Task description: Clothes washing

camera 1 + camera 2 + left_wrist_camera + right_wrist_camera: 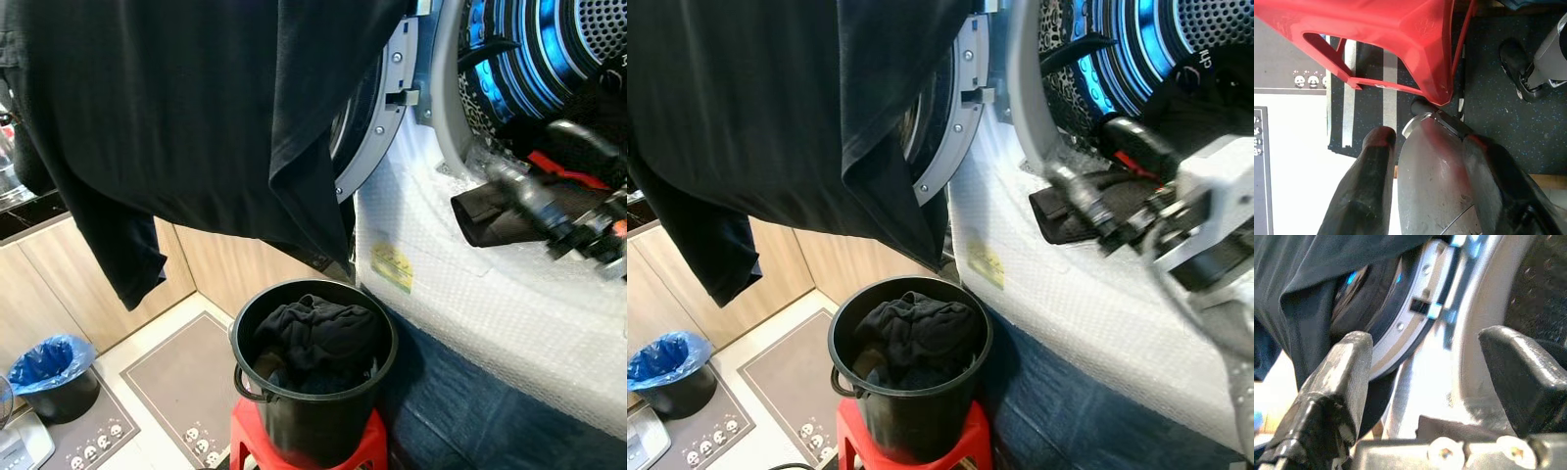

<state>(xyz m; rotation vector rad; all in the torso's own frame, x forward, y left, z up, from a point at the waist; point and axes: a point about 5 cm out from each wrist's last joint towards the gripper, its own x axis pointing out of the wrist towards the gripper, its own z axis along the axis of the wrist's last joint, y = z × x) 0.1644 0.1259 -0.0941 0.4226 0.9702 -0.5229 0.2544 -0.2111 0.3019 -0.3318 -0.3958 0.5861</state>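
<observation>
1. A large black garment [196, 108] is hanging across the upper left of the head views, draping over the open washing machine door [377, 117].
2. The washing machine drum [534, 49] is glowing blue inside, at upper right; the machine's white front [470, 284] is lying under a bubble-textured covering.
3. The right gripper [1068, 191] is reaching at the drum opening, blurred in both head views. A dark cloth [490, 215] is lying over the drum's lower lip just beside it; whether the fingers are touching it cannot be told.
4. In the right wrist view, the right gripper's fingers [1337, 382] are standing well apart, with nothing between them, facing the door rim and the hanging garment.
5. A black bucket [313, 411] is sitting on a red stool [362, 452] below the door, holding more dark clothes [318, 338].
6. The left gripper [1425, 142] is pointing down beside the stool's leg, over dark floor; its fingers are apart and gripping nothing.
7. A small bin with a blue liner [49, 367] is standing on the floor at far left.
</observation>
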